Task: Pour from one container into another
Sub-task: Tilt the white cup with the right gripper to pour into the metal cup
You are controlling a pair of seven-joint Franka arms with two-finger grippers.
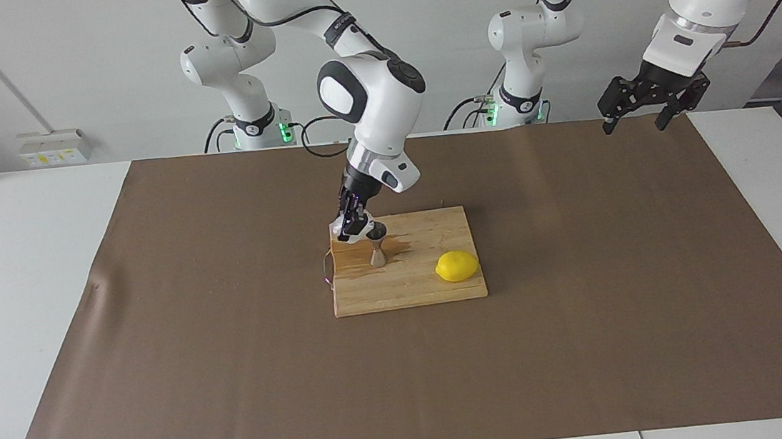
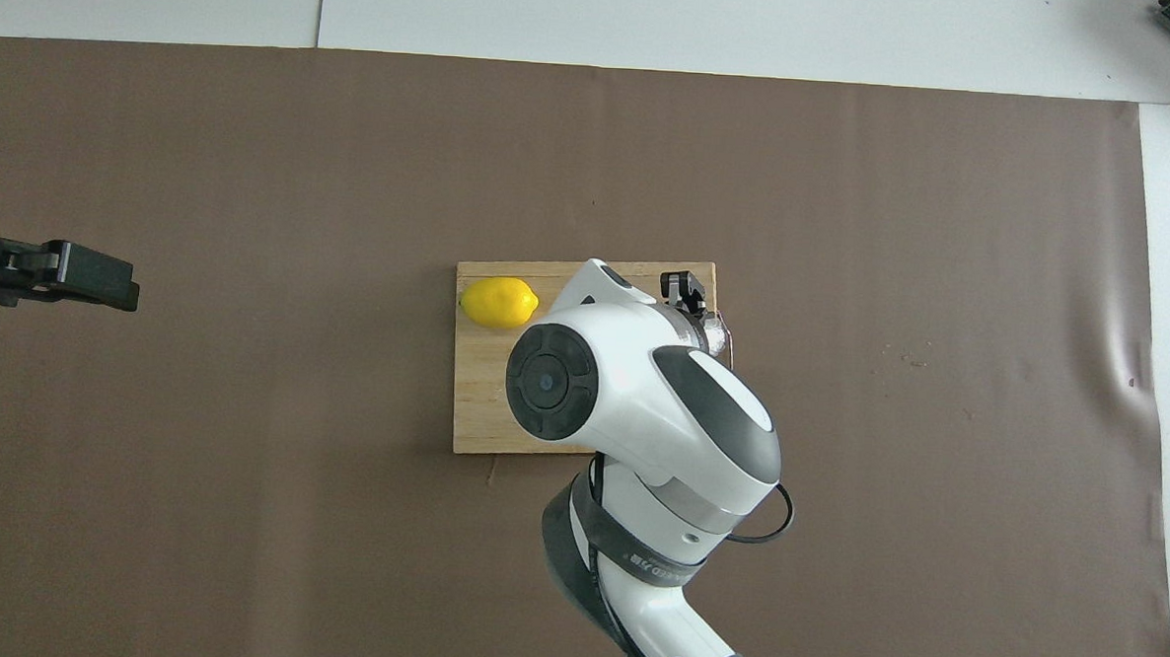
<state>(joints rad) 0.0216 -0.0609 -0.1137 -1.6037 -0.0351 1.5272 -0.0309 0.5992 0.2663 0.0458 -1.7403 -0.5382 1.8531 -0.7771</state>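
We see the right gripper (image 1: 356, 228) low over the wooden cutting board (image 1: 409, 291), at the board's edge twd the right arm's end of the table. Its fingers are clamped on the clear cup (image 1: 361, 230), tipped so the cup's mouth leans twd the steel jigger (image 1: 378, 246). The jigger stands upright on the board, just beside and slightly below the cup, rim close to the cup's lip; we can't tell if they touch. A wet patch darkens the board by the jigger's foot. A lemon (image 1: 456, 266) lies on the same board, twd the left arm's end, well apart from the jigger. The left gripper (image 1: 644, 107) waits high over the brown mat (image 1: 589, 344), fingers spread apart, holding nothing.
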